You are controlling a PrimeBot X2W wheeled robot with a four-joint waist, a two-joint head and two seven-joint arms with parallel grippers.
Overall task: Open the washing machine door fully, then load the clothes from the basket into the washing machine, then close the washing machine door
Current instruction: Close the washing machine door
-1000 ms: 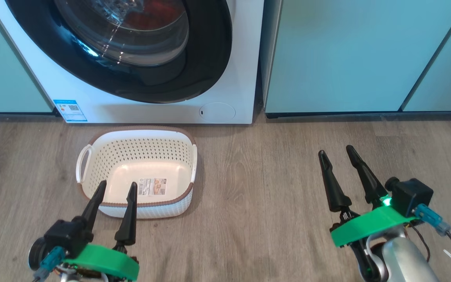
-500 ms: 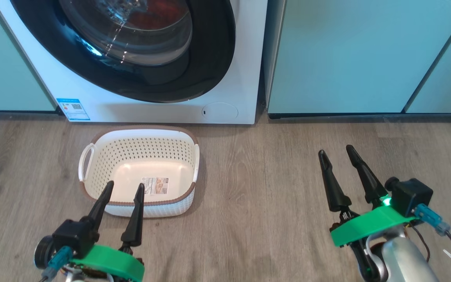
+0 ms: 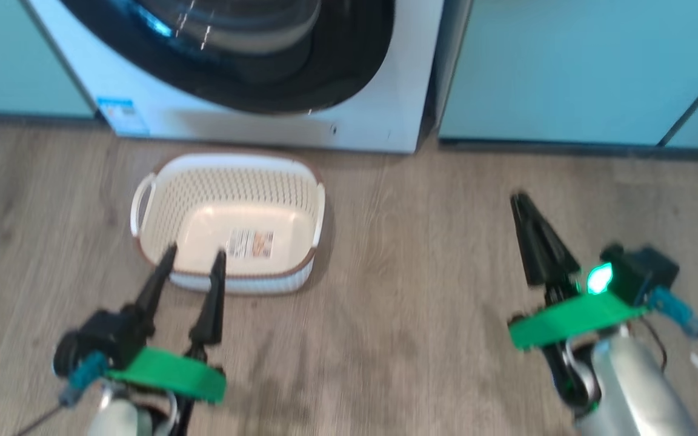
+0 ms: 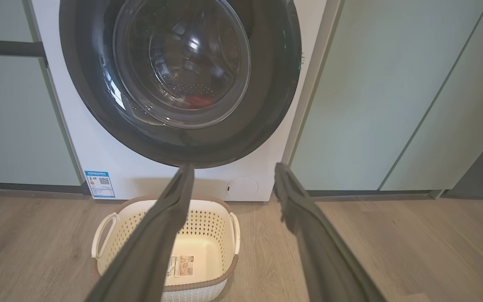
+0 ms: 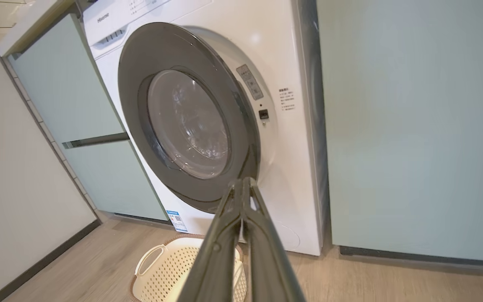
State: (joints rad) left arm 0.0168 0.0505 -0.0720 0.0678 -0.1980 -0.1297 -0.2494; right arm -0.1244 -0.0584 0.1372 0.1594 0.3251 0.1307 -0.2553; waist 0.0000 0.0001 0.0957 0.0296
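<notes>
**door slightly open, red clothes in drum, basket on floor**

- left gripper (image 3: pixel 196 251): fingers spread wide with nothing between them. In the head view its tips line up with the near rim of the basket (image 3: pixel 228 158). Can't tell how far above it they are.
- right gripper (image 3: pixel 521 201): fingers pressed together, gripping nothing. It sits over bare wood floor (image 3: pixel 415 272), well to the right of the basket.
- basket: on the floor just in front of the washing machine (image 3: pixel 379 115), below the door (image 4: pixel 266 84). The label (image 3: pixel 251 243) on its bottom is showing.
- door: stands slightly open, with the latch slot uncovered in the right wrist view.
- clothes (image 4: pixel 197 100): a red patch seen through the glass, low in the drum.
- machine front: blue sticker (image 4: pixel 99 183) low left, round flap (image 4: pixel 242 188) low right.
- pale green cabinets (image 3: pixel 567 60) on both sides of the machine.
- head view is motion-blurred, wrist views are sharp.
</notes>
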